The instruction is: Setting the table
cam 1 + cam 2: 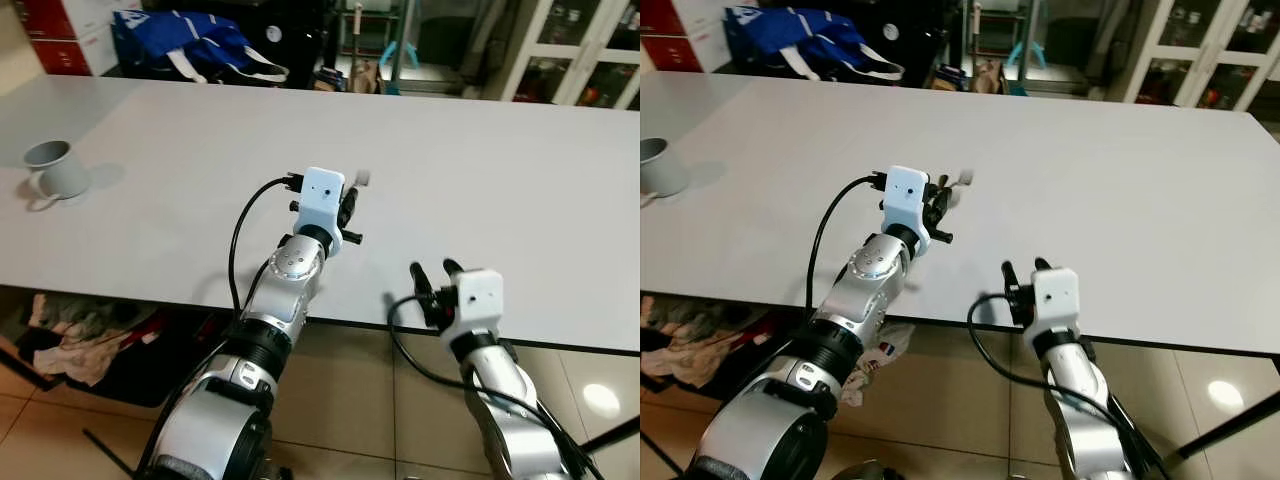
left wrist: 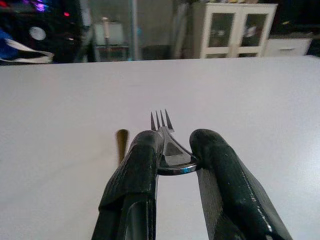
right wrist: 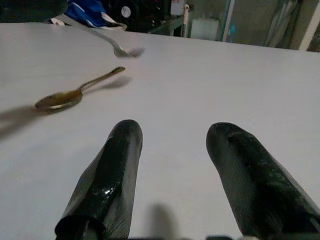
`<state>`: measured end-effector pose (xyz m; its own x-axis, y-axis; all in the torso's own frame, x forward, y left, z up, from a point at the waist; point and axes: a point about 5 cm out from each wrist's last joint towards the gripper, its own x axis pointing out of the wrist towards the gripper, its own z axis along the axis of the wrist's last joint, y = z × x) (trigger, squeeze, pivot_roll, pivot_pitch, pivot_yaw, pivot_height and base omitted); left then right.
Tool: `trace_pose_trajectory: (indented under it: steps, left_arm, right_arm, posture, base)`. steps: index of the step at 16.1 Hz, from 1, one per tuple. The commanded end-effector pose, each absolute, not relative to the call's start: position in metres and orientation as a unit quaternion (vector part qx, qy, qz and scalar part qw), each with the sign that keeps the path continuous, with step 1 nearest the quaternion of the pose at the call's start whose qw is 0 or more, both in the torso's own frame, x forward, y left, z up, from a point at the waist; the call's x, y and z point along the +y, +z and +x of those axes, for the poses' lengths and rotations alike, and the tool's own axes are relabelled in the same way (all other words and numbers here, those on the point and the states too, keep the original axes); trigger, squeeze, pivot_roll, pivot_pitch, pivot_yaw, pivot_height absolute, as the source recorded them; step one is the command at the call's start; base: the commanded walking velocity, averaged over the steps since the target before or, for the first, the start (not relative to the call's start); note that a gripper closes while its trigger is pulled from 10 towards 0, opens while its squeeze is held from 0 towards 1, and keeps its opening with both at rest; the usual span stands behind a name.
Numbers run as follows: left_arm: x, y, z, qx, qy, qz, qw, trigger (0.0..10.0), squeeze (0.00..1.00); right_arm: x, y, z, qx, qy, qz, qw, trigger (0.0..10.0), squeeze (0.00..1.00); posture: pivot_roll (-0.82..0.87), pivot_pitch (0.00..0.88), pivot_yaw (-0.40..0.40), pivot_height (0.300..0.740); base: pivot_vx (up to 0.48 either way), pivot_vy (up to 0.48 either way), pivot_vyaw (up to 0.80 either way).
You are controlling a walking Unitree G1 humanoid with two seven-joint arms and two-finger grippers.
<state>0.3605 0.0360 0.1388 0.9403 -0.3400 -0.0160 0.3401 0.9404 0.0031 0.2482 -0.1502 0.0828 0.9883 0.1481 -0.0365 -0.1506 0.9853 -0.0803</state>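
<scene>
The fork [image 2: 166,145] sits pinched between the two black fingers [image 2: 131,185] of my left gripper [image 2: 170,165], held by the end of its handle with the tines pointing forward, away from the wrist. In the left eye view the left gripper [image 1: 352,205] hangs over the counter [image 1: 500,180] near the centre of the frame, and the pale tip of the fork [image 1: 363,177] protrudes just past it. I cannot tell from these views whether the tines touch the surface.

The gold spoon [image 3: 75,92] lies flat on the counter, in the upper left of the right wrist view, with the fork [image 3: 112,46] beyond it. In the left wrist view its handle end [image 2: 121,142] shows just beside the left finger.

I judge the step in hand to be laying the fork down beside the spoon. To do it well:

1. I lower the left wrist until the fork lies nearly flat, since a tilted release may let it bounce or roll.
2. I keep the fork parallel to the spoon and apart from it.
3. I spread the jaws only once the fork rests on the surface, then withdraw straight back to avoid dragging it.

My right gripper [image 1: 434,272] waits at the near edge of the counter, lower centre of the frame, its jaws spread and holding nothing. A grey mug [image 1: 55,168] stands well apart at the left of the frame.
</scene>
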Motion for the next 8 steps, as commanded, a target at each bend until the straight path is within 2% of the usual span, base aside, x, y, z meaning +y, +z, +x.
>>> trace_pose_trajectory:
  steps: [1,8]
  left_arm:
    - [0.020,0.149,0.360,-0.013,-0.169,0.012,0.985,0.0,0.00]
    - [0.001,0.138,0.353,-0.004,-0.171,0.025,0.985,0.0,0.00]
  right_arm:
    - [-0.151,0.089,0.246,0.010,0.079,-0.051,0.996,10.0,0.00]
    - [-0.159,0.090,0.226,0.030,0.079,-0.064,0.994,10.0,0.00]
  posture:
    - [-0.13,0.000,0.008,0.722]
    - [-0.19,0.000,0.007,0.722]
  base:
    - [0.000,0.000,0.00]
    - [0.000,0.000,0.00]
